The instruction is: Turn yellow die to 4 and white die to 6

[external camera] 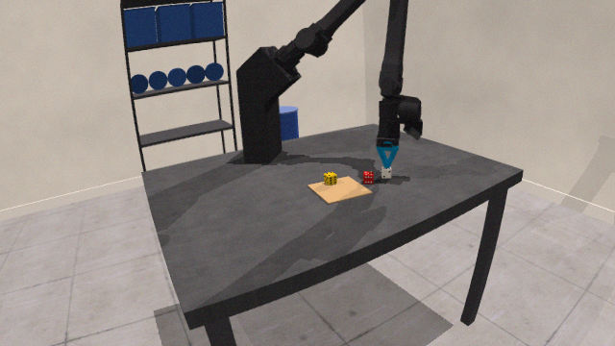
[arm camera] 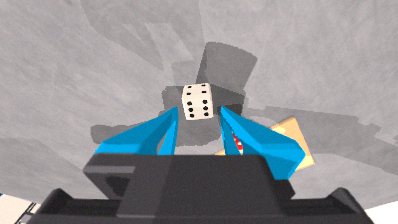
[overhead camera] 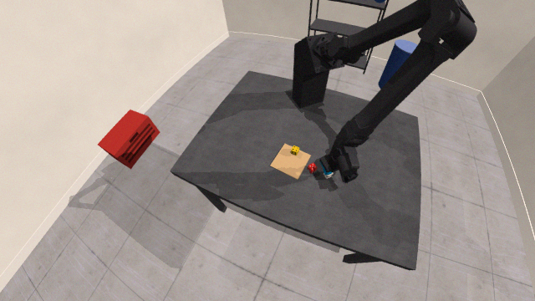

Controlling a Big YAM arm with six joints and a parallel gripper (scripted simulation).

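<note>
The white die (overhead camera: 329, 175) (external camera: 386, 172) (arm camera: 198, 101) rests on the dark table, off the mat, just right of the red die (overhead camera: 312, 168) (external camera: 368, 177) (arm camera: 238, 143). The face it turns to the wrist camera shows six pips. My gripper (overhead camera: 328, 170) (external camera: 386, 165) (arm camera: 199, 112) points straight down over it. The blue fingertips flank the white die with a small gap on each side. The yellow die (overhead camera: 295, 150) (external camera: 330, 178) sits on the tan mat (overhead camera: 288, 165) (external camera: 343, 192) (arm camera: 295, 132) near its far corner. The red die lies on the table at the mat's right edge.
The arm's black base block (overhead camera: 309, 79) (external camera: 259, 111) stands at the back of the table (overhead camera: 251, 125). A red box (overhead camera: 129, 138) sits left of the table. A shelf rack (external camera: 178, 77) and a blue barrel (overhead camera: 397, 63) stand behind it.
</note>
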